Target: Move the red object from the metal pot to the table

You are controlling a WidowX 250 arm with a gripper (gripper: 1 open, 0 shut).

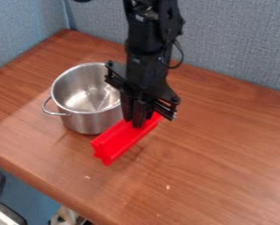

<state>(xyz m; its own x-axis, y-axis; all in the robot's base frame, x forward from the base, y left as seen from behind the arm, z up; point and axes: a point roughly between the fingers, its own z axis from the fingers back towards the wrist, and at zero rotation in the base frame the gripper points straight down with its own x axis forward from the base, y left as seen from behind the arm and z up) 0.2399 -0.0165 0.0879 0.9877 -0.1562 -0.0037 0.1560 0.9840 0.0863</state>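
One gripper (142, 121) clamped on red object (122, 140) | block beneath fingers (beside metal pot (83, 98))

1. The small round stainless-steel pot (83, 98) is bare polished metal: its inner wall is bright and mirror-like, catching pale highlights, and its outer wall is shiny too.
2. The long bright red rectangular block (122, 141) looks like plain plastic, smooth and evenly coloured, with a slight sheen on its top face.
3. The reddish-brown wooden tabletop (212, 149) shows fine grain lines under a smooth, semi-gloss finish that reflects soft light.
4. The robot's black hand (140, 119) appears to be matt dark metal or plastic; which cannot be told.
5. The grey-blue wall (241, 39) behind looks matt and slightly textured, like cloth.
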